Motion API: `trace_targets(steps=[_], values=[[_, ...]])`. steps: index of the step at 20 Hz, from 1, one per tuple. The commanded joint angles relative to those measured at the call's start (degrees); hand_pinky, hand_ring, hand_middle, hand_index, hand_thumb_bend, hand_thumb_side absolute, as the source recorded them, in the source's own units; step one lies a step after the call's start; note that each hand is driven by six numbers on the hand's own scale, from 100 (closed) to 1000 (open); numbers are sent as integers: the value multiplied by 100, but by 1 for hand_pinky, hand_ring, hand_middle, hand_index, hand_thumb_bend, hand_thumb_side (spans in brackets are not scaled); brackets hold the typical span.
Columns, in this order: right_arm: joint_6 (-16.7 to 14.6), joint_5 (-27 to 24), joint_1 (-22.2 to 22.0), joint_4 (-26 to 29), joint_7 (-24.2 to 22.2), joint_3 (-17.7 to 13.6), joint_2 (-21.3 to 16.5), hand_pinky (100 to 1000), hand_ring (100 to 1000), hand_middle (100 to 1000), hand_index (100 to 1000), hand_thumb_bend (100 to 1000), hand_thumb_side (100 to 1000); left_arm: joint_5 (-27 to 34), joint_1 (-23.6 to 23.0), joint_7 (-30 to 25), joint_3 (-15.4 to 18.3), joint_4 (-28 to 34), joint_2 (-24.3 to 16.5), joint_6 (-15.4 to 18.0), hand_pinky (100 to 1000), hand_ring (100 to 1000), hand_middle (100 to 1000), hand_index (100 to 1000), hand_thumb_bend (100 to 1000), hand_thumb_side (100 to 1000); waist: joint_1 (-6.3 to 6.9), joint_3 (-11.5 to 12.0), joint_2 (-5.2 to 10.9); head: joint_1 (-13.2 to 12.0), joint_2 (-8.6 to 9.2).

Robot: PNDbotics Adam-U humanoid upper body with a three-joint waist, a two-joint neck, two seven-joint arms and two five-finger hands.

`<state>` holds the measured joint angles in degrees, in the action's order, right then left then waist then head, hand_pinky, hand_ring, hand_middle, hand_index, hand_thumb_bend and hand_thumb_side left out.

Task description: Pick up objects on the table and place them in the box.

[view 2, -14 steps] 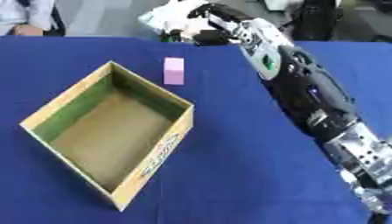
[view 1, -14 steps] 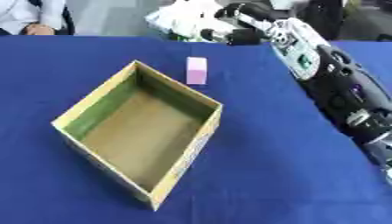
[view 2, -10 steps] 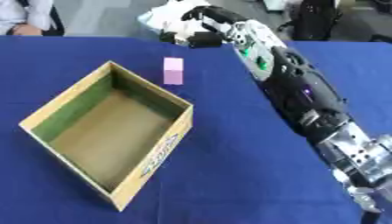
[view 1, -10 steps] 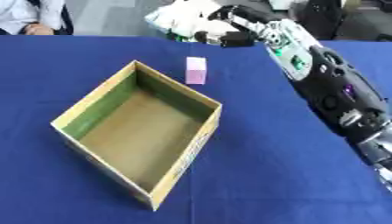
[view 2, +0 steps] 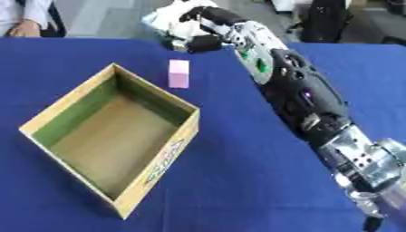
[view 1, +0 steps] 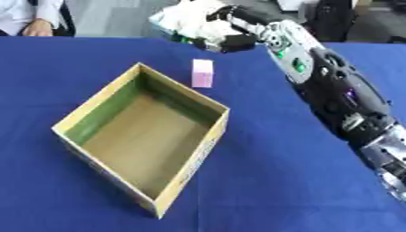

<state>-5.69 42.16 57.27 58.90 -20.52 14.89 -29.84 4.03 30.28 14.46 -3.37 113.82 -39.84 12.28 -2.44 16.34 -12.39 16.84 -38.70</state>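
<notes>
An open cardboard box (view 1: 95, 97) with green inner walls sits empty on the blue table (view 1: 269, 181), turned cornerwise. A small pink block (view 1: 202, 73) stands just beyond its far right side. My right arm reaches from the lower right to the table's far edge. There my right hand (view 1: 234, 41) has its dark fingers open in front of a crumpled white bundle (view 1: 189, 22) with green patches. The hand hides part of the bundle. My left hand shows in neither view.
The far edge of the table runs right in front of the white bundle. A black shape (view 1: 333, 18) stands off the table at the back right. My right forearm (view 1: 317, 77) lies over the table's right side.
My right forearm has swung a little to the left and the hand has moved with it. Box and pink block have not moved.
</notes>
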Motion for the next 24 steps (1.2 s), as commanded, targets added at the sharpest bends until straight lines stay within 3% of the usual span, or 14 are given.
trace_targets(steps=[1, 2, 11, 17, 18, 24], values=[[-48, 164, 132, -51, -371, -38, -43, 987, 960, 893, 956, 452, 757, 19, 101, -20, 25, 77, -81, -11, 833, 862, 899, 716, 100, 710, 29, 13, 93, 22, 60], [-50, 214, 136, -82, -508, -58, -35, 989, 959, 886, 956, 380, 710, 19, 100, -20, 26, 77, -79, -13, 833, 862, 899, 717, 100, 711, 27, 17, 92, 24, 61], [-39, 726, 200, -479, -994, -285, 85, 1000, 962, 882, 973, 393, 668, 29, 129, -36, 20, 77, -39, -27, 834, 862, 902, 715, 100, 711, 14, 87, 70, 104, 77], [-20, 955, 219, -591, -1037, -380, 119, 1000, 954, 864, 1000, 346, 635, 26, 124, -38, 27, 77, -25, -32, 834, 862, 905, 714, 100, 712, 14, 111, 51, 135, 87], [-14, 969, 224, -590, -1014, -391, 121, 1000, 949, 863, 1000, 267, 591, 25, 128, -40, 26, 77, -21, -32, 835, 862, 906, 714, 100, 712, 13, 120, 42, 144, 92], [21, 1011, 248, -608, -923, -423, 120, 1000, 945, 865, 1000, 165, 542, 12, 152, -65, 14, 77, -9, -53, 836, 862, 910, 712, 100, 714, -10, 155, 5, 190, 130]])
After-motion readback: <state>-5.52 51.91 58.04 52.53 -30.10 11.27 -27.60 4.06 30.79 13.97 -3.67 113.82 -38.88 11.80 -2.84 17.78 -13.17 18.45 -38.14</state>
